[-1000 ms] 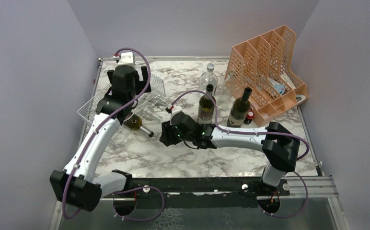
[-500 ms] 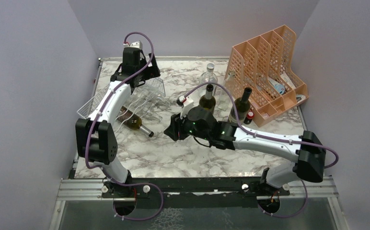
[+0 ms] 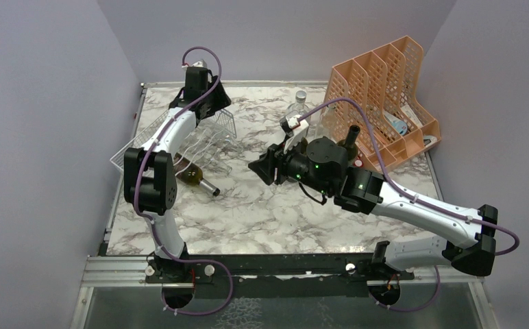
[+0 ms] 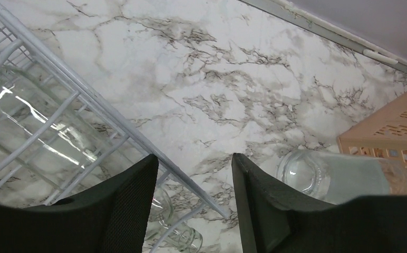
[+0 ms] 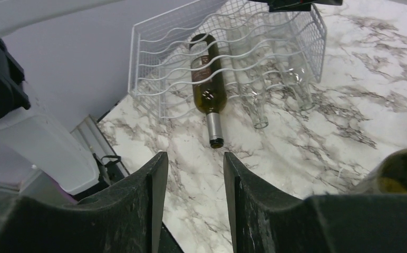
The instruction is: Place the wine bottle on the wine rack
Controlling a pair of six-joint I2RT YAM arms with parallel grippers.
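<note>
Wine bottle (image 5: 208,79), dark green with a label, lay on its side in a cradle of the rack (image 5: 308,39) at the left of the top view, its body among the wavy wires and its neck poking out past the rack's front edge over the marble table (image 3: 262,212). Beside it you had clear bottles (image 5: 258,113) lying in the neighbouring cradles, their necks sticking out the same way. Your right gripper (image 5: 192,158) hung over the middle of the table, well apart from the rack, its fingers spread with only marble showing between them, and its wrist view looked straight at the wine bottle's mouth. Your right arm reached in from the lower right of the top view and crossed the table, so that only the neck of one dark bottle (image 3: 350,133) showed above its wrist, with an upright clear bottle (image 3: 300,104) just behind. A greenish bottle (image 5: 401,176) filled the lower right corner of the right wrist view, close by the gripper; you could not tell from there whether it was that same dark bottle. Your left arm stretched to the upper left of the top view, with the left gripper (image 4: 193,158) above the rack's far end, fingers apart and holding nothing. An orange file holder (image 3: 385,89) stood at the upper right.
</note>
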